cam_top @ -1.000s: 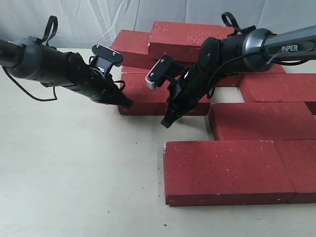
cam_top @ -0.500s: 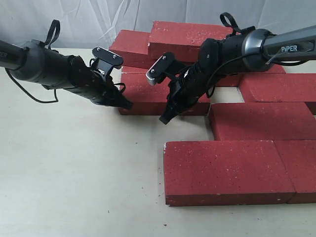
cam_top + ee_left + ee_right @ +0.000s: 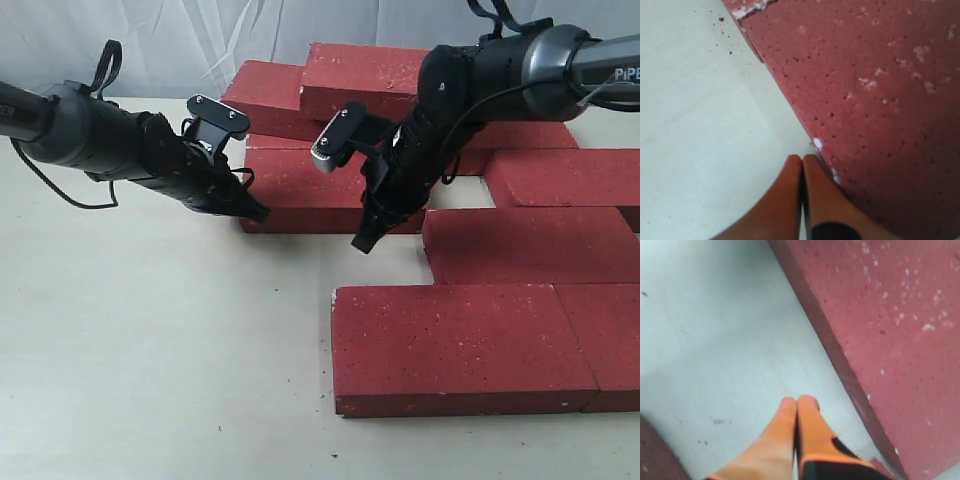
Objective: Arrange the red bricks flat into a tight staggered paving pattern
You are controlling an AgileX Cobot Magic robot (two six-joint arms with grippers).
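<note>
The table (image 3: 150,350) carries the bricks (image 3: 460,345), which lie flat in staggered rows to the right of and behind both claws, with some raised at the back. One brick (image 3: 305,195) lies between the claws. The left claw (image 3: 258,212) is at its left end, and the right claw (image 3: 360,243) is just beside its near edge. Both have their fingers pressed together, holding nothing.

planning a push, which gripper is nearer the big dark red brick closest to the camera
Right. The right gripper is just behind the front dark red brick; the left gripper is farther back, beside another brick.
</note>
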